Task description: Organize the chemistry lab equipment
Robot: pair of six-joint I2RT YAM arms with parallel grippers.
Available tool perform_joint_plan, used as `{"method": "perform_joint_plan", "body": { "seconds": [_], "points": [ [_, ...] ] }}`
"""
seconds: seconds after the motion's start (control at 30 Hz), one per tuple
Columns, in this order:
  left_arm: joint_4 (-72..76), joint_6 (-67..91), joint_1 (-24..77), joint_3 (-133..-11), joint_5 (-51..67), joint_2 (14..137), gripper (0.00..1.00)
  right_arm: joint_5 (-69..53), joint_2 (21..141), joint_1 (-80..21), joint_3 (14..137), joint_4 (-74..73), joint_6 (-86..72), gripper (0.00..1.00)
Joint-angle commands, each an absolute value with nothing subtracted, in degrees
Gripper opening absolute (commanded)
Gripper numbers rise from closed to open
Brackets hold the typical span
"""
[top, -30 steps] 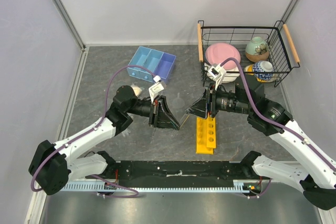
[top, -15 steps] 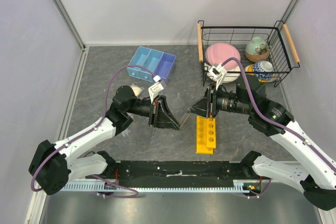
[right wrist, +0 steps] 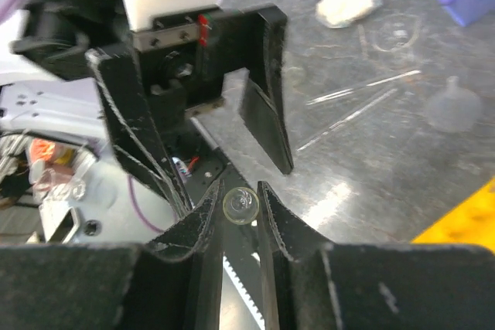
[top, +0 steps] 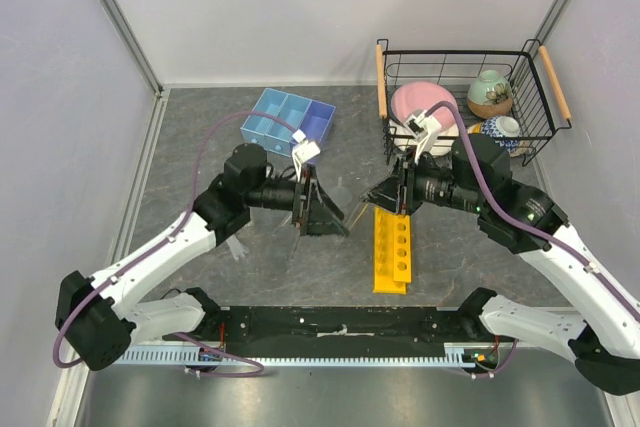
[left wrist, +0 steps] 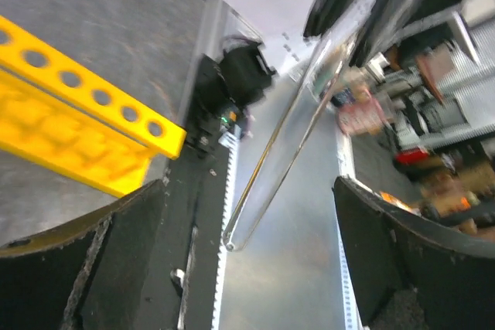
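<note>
A clear tube point(left wrist: 286, 137) hangs tilted in the air near the rack's far end, its open mouth pinched in the right gripper point(right wrist: 240, 189) and its rounded end free. The yellow rack point(top: 392, 252) stands on the table, holes up, with the blue tray point(top: 288, 119) well apart to its far left. Two more tubes point(right wrist: 363, 86) lie flat side by side between a funnel point(right wrist: 455, 104) set wide end down and a small beaker point(right wrist: 394, 36) beside a cream lump point(right wrist: 348, 5).

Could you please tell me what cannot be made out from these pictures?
- Left wrist: the test tube has its top end hidden in the right gripper, and the background is blurred.
- Top external: the test tube is too thin and clear to trace.
- Right wrist: the yellow rack is cut off at the right edge, so its holes are unseen.
</note>
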State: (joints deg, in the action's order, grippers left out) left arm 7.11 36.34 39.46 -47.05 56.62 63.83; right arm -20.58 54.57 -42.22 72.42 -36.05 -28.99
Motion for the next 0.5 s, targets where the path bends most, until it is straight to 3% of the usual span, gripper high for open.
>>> {"method": "perform_joint_plan", "body": {
  "seconds": [0.0, 0.13, 0.47],
  "points": [
    [-22.2, 23.13, 39.2, -59.91, 35.72, 64.77, 0.96, -8.73, 57.91, -42.36, 78.57, -44.01, -23.74, 0.22],
    [-33.12, 21.54, 39.2, -63.54, 18.58, 65.57, 0.96, 8.38, 60.81, -42.36, 81.38, -50.35, -21.19, 0.22],
    [-34.37, 22.67, 39.2, -59.07, 14.24, 61.26, 0.93, 29.52, 63.72, -42.36, 75.25, -49.41, -20.92, 0.22]
  ]
}}
